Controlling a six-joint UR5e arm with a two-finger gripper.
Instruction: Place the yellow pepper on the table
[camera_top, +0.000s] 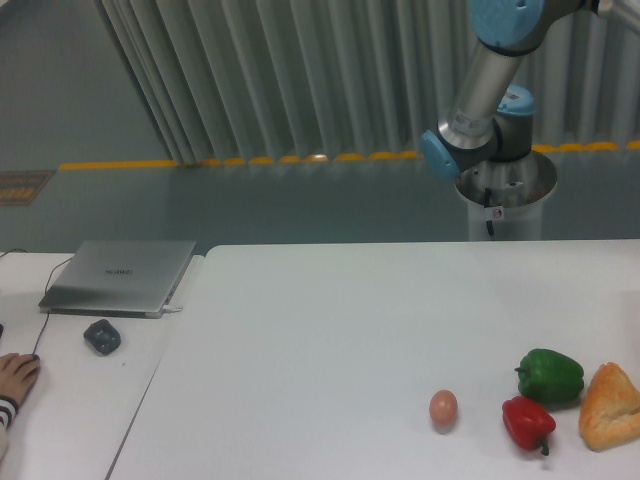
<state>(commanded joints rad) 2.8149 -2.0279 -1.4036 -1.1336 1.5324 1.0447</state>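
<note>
While no yellow pepper shows anywhere and the hand sits out of frame, so I can't tell its grip, the white surface (330, 330) carries a green pepper (550, 375), red pepper (528, 422), egg (443, 407) and bread (610, 405). Arm (480, 90) rises behind; laptop (120, 275) and mouse (102, 336) sit left.

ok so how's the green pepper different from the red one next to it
The green pepper looks bigger and sits farther back; the red pepper looks smaller and lies nearer the camera, closer to the egg, its stem pointing toward the front edge. Both are glossy and rest on the white table.
</note>
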